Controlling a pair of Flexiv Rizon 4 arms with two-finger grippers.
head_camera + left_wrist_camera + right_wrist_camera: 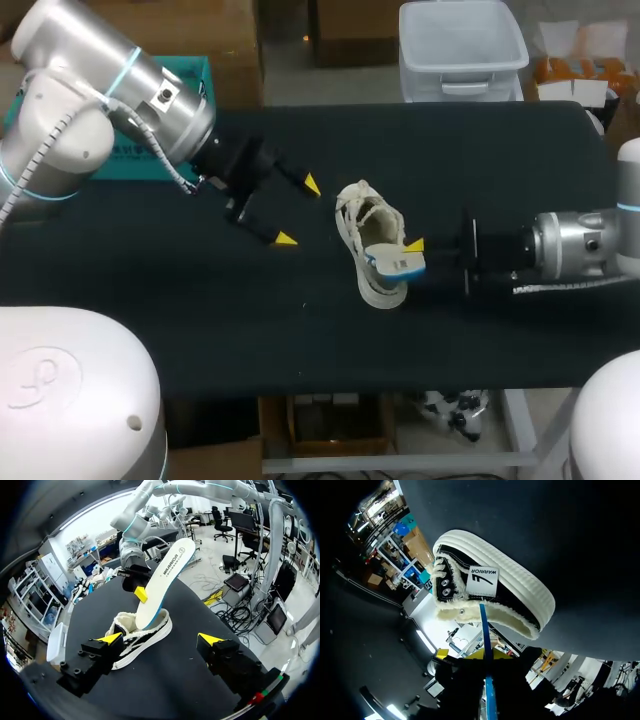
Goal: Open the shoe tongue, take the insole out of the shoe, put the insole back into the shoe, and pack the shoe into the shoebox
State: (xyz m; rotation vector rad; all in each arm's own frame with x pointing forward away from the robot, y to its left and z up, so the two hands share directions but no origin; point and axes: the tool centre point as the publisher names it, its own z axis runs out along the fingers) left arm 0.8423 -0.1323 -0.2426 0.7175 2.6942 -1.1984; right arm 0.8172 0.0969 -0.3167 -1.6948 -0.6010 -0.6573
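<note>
A white and black sneaker [365,235] rests in the middle of the black table [200,300], its laces loose. A white insole with a blue edge [400,263] sticks up out of its opening, lower end still inside the sneaker [142,635]. My right gripper [412,252] is shut on the insole [162,580] below its middle; in the right wrist view the insole [483,622] shows edge-on between the right gripper's [487,667] fingers, above the sneaker [495,587]. My left gripper [298,211] hangs open left of the shoe, touching nothing; the left gripper [160,639] faces the shoe.
A teal crate [150,155] shows at the back left, behind my left arm. Bare black tabletop lies in front of the shoe toward the near edge [350,375] and on the far side [450,140].
</note>
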